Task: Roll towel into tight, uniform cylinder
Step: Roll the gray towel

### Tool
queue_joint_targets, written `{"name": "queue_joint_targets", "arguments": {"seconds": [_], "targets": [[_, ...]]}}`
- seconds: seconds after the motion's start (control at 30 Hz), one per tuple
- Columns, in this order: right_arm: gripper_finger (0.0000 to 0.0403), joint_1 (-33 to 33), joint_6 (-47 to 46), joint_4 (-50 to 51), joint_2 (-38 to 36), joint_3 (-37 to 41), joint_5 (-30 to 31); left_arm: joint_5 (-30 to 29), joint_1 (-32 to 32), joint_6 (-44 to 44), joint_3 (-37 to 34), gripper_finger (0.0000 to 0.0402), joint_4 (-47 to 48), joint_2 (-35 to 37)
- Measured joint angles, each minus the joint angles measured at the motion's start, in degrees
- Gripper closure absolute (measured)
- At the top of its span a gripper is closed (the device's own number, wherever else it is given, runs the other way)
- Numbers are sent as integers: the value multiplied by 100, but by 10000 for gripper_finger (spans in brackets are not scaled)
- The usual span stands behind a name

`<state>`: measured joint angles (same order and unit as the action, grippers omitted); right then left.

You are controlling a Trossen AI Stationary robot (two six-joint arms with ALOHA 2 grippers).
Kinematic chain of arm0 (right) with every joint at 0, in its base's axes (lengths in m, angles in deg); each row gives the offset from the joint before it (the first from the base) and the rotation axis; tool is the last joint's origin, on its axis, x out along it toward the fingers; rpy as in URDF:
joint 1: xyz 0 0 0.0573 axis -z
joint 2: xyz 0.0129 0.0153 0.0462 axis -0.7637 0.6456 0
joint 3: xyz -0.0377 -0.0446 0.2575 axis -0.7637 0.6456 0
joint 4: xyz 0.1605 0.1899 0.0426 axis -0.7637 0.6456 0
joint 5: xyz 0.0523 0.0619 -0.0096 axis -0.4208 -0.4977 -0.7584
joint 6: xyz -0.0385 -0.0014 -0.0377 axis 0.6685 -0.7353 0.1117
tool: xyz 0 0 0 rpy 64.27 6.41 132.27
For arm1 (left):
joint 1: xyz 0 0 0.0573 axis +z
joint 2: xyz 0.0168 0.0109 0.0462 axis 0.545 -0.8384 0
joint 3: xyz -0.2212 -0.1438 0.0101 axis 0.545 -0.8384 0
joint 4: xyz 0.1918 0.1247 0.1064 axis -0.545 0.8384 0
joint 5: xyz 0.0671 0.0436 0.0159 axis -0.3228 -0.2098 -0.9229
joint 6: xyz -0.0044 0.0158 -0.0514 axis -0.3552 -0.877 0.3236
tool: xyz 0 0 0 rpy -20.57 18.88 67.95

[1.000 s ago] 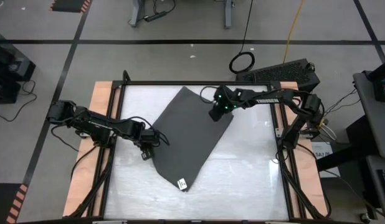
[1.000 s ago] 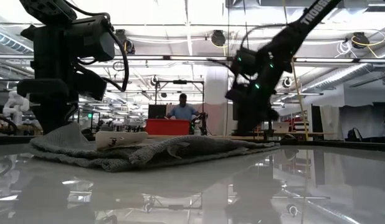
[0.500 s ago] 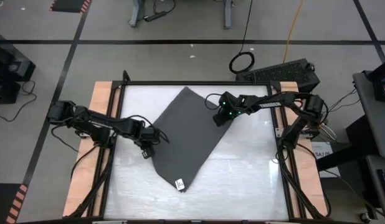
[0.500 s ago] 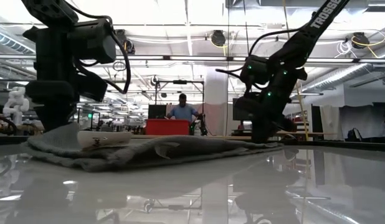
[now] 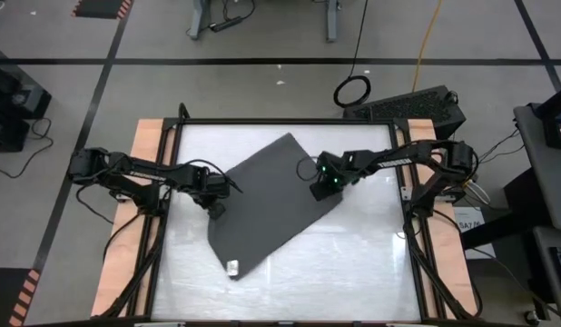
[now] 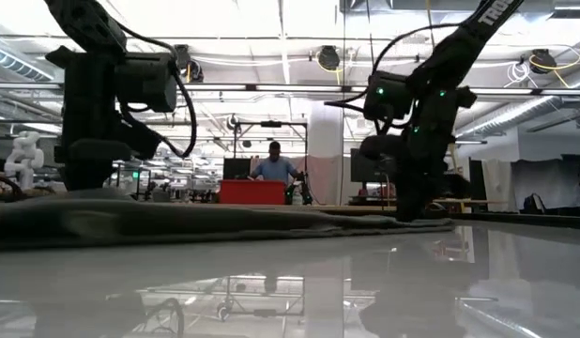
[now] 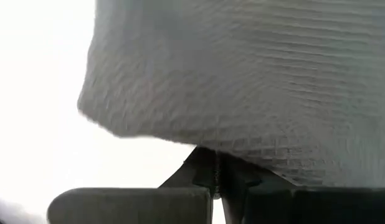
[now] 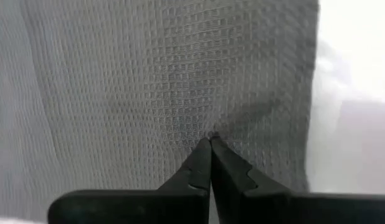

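I find the towel (image 5: 267, 204) lying flat and unrolled, mid-table (image 5: 353, 263). Left claw (image 5: 214, 207) and right claw (image 5: 319, 190) each pinch a towel edge. Rolling, I judge, not begun.

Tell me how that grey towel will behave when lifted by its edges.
The towel lies flat on the table, so it is probably floppy and will sag. Its waffle weave should grip well. Both the left claw and right claw pinch it shut.
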<state>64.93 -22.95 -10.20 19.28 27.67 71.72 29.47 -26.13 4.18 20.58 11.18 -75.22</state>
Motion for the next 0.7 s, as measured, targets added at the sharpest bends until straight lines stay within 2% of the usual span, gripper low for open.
{"name": "queue_joint_targets", "arguments": {"seconds": [0.17,0.4,0.53,0.7], "targets": [[403,-592,-688,472,-180,23,-118,-258,414,124,-3,391,-53,-2],[403,-1098,-968,1094,-461,44,-475,-466,856,-27,-12,391,-422,-9],[397,-935,-847,1620,-1078,5,-471,-386,948,-46,-12,391,-469,-9],[374,-269,-370,1842,-1940,-46,-530,-322,964,-79,-10,391,-467,-7]]}}
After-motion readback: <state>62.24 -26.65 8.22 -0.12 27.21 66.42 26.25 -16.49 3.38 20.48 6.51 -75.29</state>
